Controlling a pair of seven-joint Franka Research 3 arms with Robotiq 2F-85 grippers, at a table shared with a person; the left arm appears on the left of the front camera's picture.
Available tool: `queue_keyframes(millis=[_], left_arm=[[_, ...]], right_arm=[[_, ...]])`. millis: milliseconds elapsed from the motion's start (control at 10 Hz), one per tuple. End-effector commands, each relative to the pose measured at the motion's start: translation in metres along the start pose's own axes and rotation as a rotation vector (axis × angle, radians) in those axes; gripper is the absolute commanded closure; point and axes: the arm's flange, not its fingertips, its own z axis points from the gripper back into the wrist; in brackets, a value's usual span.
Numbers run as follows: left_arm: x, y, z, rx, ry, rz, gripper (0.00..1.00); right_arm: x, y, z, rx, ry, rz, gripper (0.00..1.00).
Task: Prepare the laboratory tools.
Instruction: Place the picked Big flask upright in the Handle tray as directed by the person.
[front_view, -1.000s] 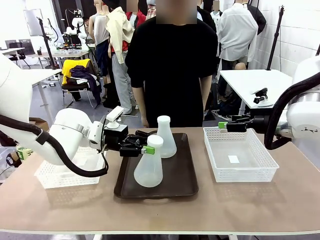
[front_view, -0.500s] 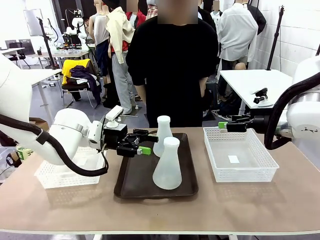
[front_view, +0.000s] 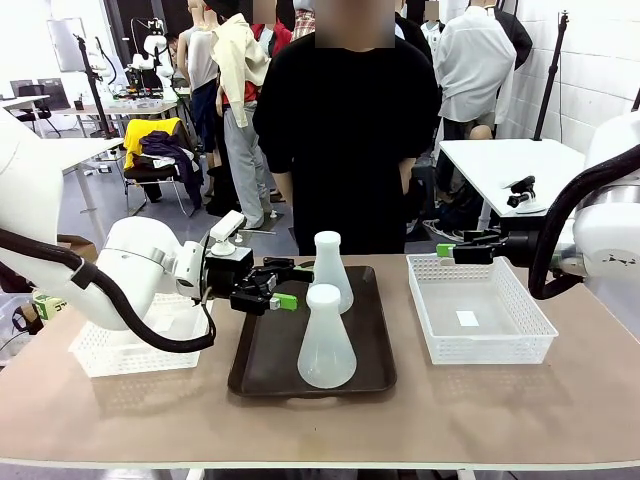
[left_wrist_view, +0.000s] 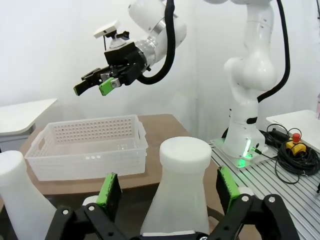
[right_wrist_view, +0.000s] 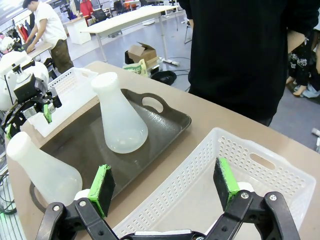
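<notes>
Two frosted flasks standing upright on the dark tray (front_view: 262, 360), necks pointing straight up, long axes vertical, wide bases flat on the tray floor. Near flask (front_view: 326, 339) just beyond the tips of the left jaws (front_view: 292, 284), in line with the gap between them, apart from both pads. In the left wrist view, near flask (left_wrist_view: 181, 190) rising between the two green pads (left_wrist_view: 110, 189) with clear gaps either side, touching neither. Far flask (front_view: 330, 272) close beside the same jaws, at the level of the upper finger; contact hard to judge from the front. Left jaws spread wide, holding nothing.

Right jaws (front_view: 446, 250) likewise spread wide and empty, hovering over the far-left corner of the white basket (front_view: 530, 338) on the bench (front_view: 500, 410). Both flasks well apart from the right jaws, off beyond their tips on the tray.
</notes>
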Motion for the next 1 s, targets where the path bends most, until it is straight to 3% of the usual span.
queue_keyframes(millis=[0, 200, 300, 900], left_arm=[[-0.0001, 0.0007, 0.0018, 0.011, 0.005, -0.004, 0.00], [-0.0015, 0.0044, 0.0020, 0.020, 0.051, 0.067, 0.00], [-0.0002, 0.0002, 0.0007, 0.002, 0.001, 0.000, 0.00], [-0.0002, 0.0002, 0.0007, 0.002, 0.001, 0.000, 0.00]], right_arm=[[-0.0010, 0.0015, 0.0005, -0.006, 0.007, -0.010, 0.00], [-0.0010, 0.0015, 0.0005, -0.006, 0.007, -0.010, 0.00], [-0.0010, 0.0015, 0.0005, -0.006, 0.007, -0.010, 0.00], [-0.0010, 0.0015, 0.0005, -0.006, 0.007, -0.010, 0.00]])
